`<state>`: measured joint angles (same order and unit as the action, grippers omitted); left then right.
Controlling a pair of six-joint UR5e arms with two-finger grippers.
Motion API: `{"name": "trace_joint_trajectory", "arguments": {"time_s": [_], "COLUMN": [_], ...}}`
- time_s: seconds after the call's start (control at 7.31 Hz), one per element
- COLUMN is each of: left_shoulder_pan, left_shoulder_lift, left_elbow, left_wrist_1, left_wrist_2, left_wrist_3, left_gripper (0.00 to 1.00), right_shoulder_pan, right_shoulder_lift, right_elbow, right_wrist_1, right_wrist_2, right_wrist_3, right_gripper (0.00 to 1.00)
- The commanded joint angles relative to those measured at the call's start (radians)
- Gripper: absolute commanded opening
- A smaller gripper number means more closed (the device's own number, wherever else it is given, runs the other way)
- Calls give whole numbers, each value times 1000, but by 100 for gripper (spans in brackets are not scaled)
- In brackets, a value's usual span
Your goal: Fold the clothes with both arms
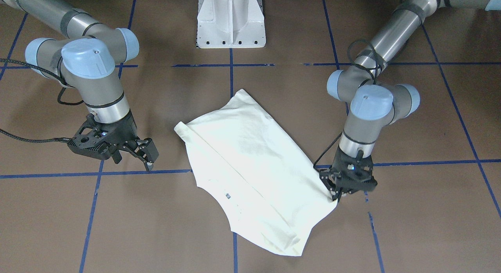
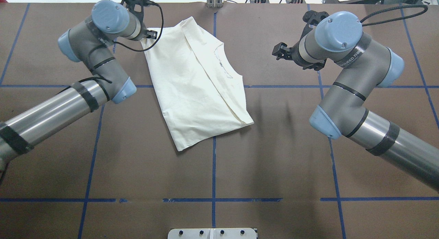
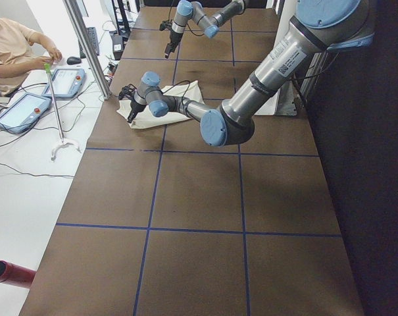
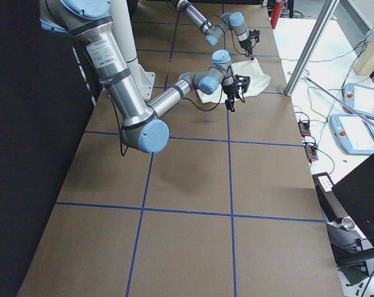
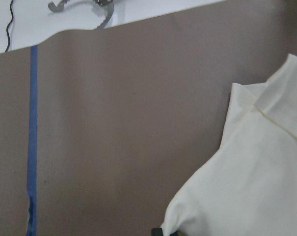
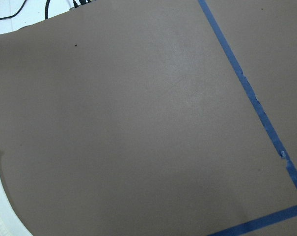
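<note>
The cream shirt (image 1: 250,167) lies partly folded on the brown table, plain side up, with a small neck label (image 1: 227,195) showing. My left gripper (image 1: 336,196) is down at the shirt's corner on the operators' side and shut on it. That same corner shows in the overhead view, where the left gripper (image 2: 153,35) meets the shirt (image 2: 192,84). In the left wrist view the cloth (image 5: 246,187) bunches at the bottom edge. My right gripper (image 1: 135,161) hangs open just above the table, a short way off the shirt's other side, holding nothing.
The white pedestal (image 1: 231,22) stands at the robot's side of the table. Blue tape lines (image 1: 94,174) grid the brown surface. A seated person (image 3: 14,46) works at control pendants (image 3: 67,82) beyond the table's far edge. A red cylinder (image 3: 8,273) lies on the floor.
</note>
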<state>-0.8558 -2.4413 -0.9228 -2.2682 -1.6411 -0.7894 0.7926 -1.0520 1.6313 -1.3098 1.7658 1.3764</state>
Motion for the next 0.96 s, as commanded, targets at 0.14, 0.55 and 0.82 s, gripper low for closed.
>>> {"name": "trace_joint_trajectory", "arguments": {"time_s": [0.14, 0.55, 0.82], "left_shoulder_pan": [-70, -129, -124], "left_shoulder_lift": [-35, 114, 117], "left_elbow": [76, -98, -107], "left_wrist_1": [-65, -97, -99], "left_wrist_2": [3, -217, -217], "left_wrist_3": [143, 205, 203], "left_gripper": [100, 100, 100], "right_shoulder_pan": [-15, -94, -142], "right_shoulder_lift": [23, 177, 245], "right_elbow": [-5, -152, -241], "right_wrist_1": [0, 1, -2], "right_wrist_2": [-2, -69, -124], "right_wrist_3": [15, 125, 136], "right_gripper": [100, 78, 57]}}
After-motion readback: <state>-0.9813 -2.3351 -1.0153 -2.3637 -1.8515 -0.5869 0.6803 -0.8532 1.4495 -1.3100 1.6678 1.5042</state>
